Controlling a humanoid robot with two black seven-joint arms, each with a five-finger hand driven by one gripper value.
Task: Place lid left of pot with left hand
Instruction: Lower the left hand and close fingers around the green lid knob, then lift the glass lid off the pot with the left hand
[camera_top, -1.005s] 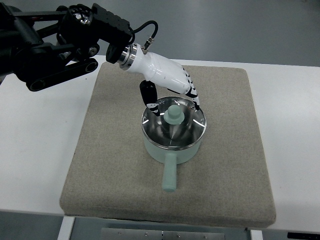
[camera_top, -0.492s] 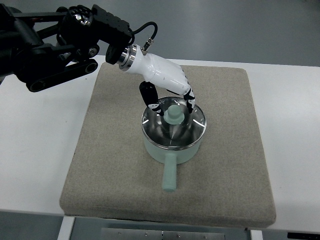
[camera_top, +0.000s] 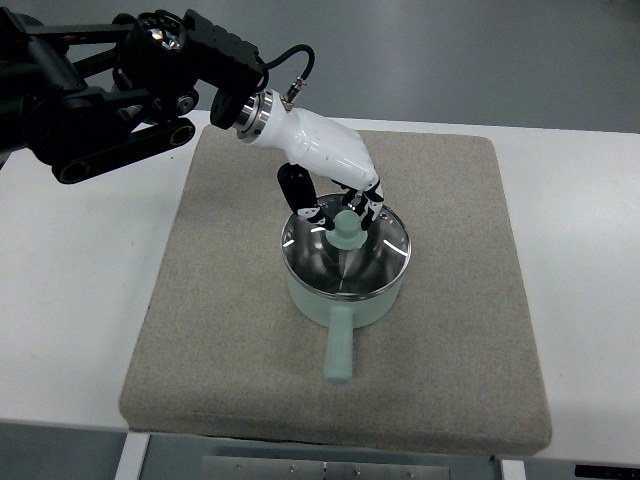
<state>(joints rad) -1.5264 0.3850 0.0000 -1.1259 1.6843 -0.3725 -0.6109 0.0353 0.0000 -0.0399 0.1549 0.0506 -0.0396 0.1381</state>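
Reaching in from the left, the left hand has its fingers curled around the lid knob, lid sitting on the pot.

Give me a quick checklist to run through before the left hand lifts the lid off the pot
1. Left hand at the lid's knob: ok, its fingers curl around the knob from the far side.
2. Grip firm on the knob: cannot tell, contact is not clear from above.
3. Lid seated on the pot: ok, it lies level within the rim.
4. Spot on the mat left of the pot free: ok, nothing lies there.
5. Pot handle out of the way: ok, it points toward the robot, not left.
6. Right hand: not in view, so no clash shows.
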